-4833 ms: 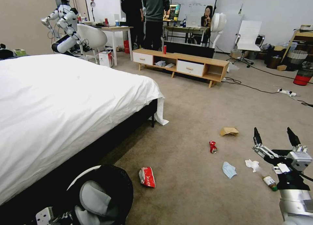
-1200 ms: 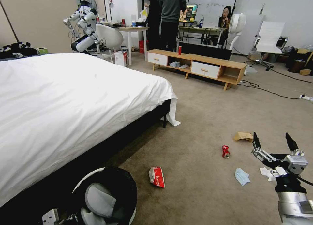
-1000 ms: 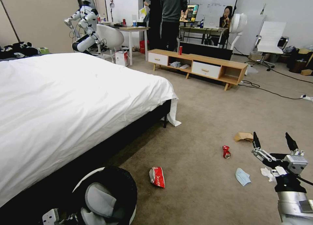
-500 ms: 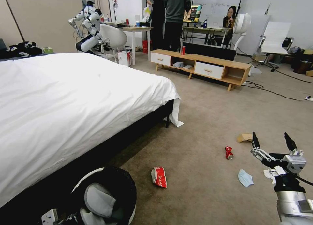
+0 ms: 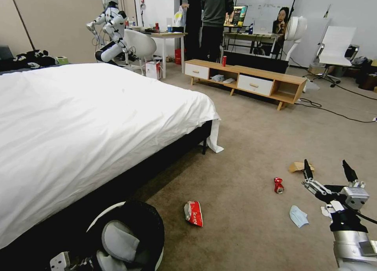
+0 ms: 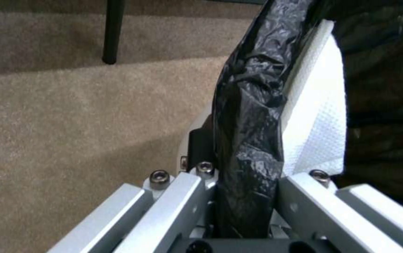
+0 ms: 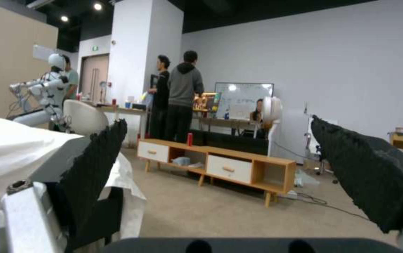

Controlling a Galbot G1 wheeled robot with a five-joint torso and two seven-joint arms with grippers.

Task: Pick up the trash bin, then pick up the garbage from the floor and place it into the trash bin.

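Observation:
The trash bin [image 5: 103, 215], white with a black bag liner, hangs low at my left beside the bed. My left gripper [image 6: 246, 186] is shut on its bag-covered rim [image 6: 248, 105]. On the carpet lies the garbage: a red-white wrapper [image 5: 194, 213], a crushed red can [image 5: 278, 185], a blue face mask [image 5: 298, 216], a brown paper bag [image 5: 297, 167] and a white tissue [image 5: 324, 211] partly behind my right arm. My right gripper [image 5: 328, 169] hovers open and empty above the carpet beside the mask, its black fingers [image 7: 98, 158] spread wide.
A white-sheeted bed [image 5: 78, 118] fills the left. A low wooden cabinet [image 5: 251, 80] carrying an upright red can [image 5: 224, 61] stands ahead, with cables [image 5: 333, 112] on the floor to its right. A white humanoid robot [image 5: 112, 27] sits at the back. Open carpet [image 5: 243, 145] lies between.
The whole head view has shifted, so the camera has moved; the litter sits further right in the picture. Both grippers keep their pose, left on the bin, right open.

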